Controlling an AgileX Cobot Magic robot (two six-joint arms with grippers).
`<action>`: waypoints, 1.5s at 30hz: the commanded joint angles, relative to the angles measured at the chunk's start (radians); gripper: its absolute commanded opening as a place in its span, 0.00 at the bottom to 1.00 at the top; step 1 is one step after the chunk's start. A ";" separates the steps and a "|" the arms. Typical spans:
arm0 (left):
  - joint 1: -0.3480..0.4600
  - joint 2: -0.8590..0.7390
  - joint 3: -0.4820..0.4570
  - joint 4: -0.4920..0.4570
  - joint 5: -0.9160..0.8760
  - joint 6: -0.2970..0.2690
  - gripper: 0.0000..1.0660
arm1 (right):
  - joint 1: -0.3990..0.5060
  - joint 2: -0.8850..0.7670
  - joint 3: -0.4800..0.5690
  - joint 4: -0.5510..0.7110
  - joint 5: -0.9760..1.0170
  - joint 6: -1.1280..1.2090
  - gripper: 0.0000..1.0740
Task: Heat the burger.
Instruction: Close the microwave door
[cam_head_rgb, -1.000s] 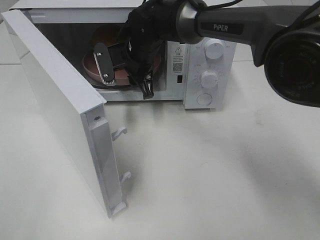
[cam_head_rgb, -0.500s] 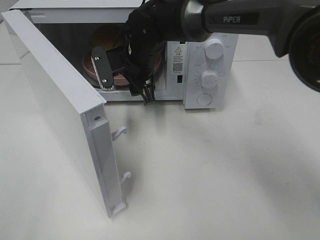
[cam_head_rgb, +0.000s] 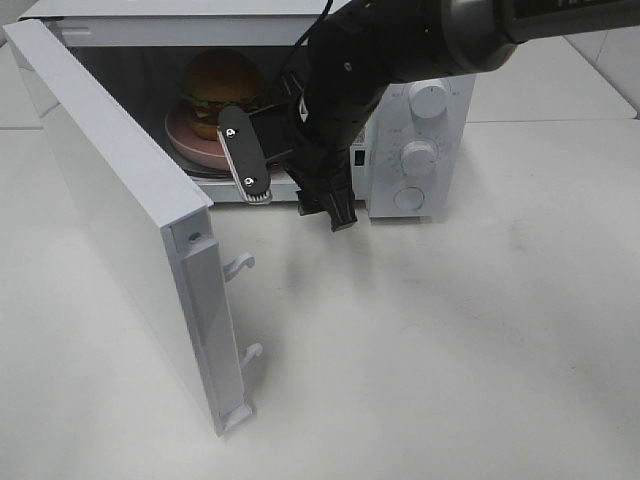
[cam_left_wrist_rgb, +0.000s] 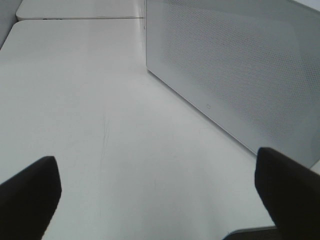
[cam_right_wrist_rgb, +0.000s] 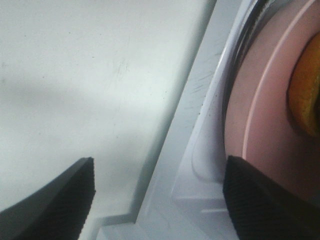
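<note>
Exterior high gives us the white microwave (cam_head_rgb: 420, 185) with its door (cam_head_rgb: 110, 200) swung wide open, and there's the burger (cam_head_rgb: 222, 85), sitting deep inside the microwave's cavity on the pink plate (cam_head_rgb: 183, 140). We can make out golden bun, lettuce and a dark patty.

Right at the microwave's open mouth hangs the right gripper (cam_head_rgb: 300, 208), just in front of the plate. Its jaws are spread apart and we see nothing between them. One finger (cam_head_rgb: 243, 155) shows its flat side across the opening, clear of the burger.

Over to the right wrist view: both pads sit wide apart, and between them we see the front sill of the microwave, the plate's rim and a sliver of orange bun. Neither pad touches the plate.

On the left wrist view, the left gripper (cam_left_wrist_rgb: 159, 200) is outside the microwave, facing the perforated outer face of the door. Its jaws are stretched wide with only bare table (cam_left_wrist_rgb: 75, 100) between them.

Beside the cavity, the microwave's control panel shows an upper dial (cam_head_rgb: 430, 100) and a lower dial (cam_head_rgb: 418, 157).
</note>
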 joint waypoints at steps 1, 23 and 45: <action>-0.006 -0.014 0.000 -0.002 -0.013 -0.008 0.92 | -0.021 -0.066 0.057 -0.022 -0.031 0.060 0.66; -0.006 -0.014 0.000 -0.002 -0.013 -0.008 0.92 | -0.046 -0.440 0.416 -0.058 -0.041 0.480 0.66; -0.006 -0.014 0.000 -0.002 -0.013 -0.008 0.92 | -0.045 -0.852 0.688 -0.053 0.245 1.096 0.69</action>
